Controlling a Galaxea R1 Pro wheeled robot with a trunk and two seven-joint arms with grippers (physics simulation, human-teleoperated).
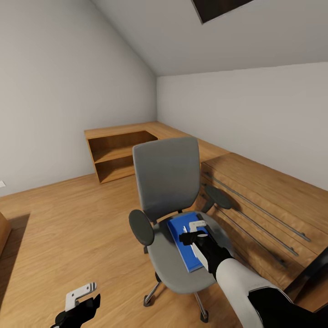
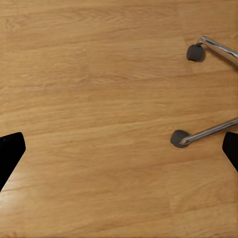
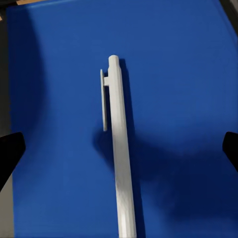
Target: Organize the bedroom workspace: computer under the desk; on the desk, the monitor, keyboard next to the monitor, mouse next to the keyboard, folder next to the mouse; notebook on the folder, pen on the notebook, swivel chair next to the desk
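Note:
The grey swivel chair [image 1: 166, 182] stands on the wood floor with the blue folder [image 1: 187, 255] lying flat on its seat. A white pen [image 3: 120, 163] rests on the folder [image 3: 183, 74]. My right gripper [image 1: 191, 231] hovers open just above them, and its dark fingertips [image 3: 10, 151] stand far to either side of the pen without touching it. My left gripper [image 1: 84, 298] hangs open low over bare floor near the chair's chrome legs and casters [image 2: 178, 139]. The desk, computer, monitor, keyboard, mouse and notebook are out of view.
A long light wood drawer chest [image 1: 264, 205] with bar handles runs close along the chair's right side. A low open wooden shelf unit [image 1: 118, 155] sits in the far corner under the sloped ceiling. Open floor [image 1: 68, 228] lies to the left.

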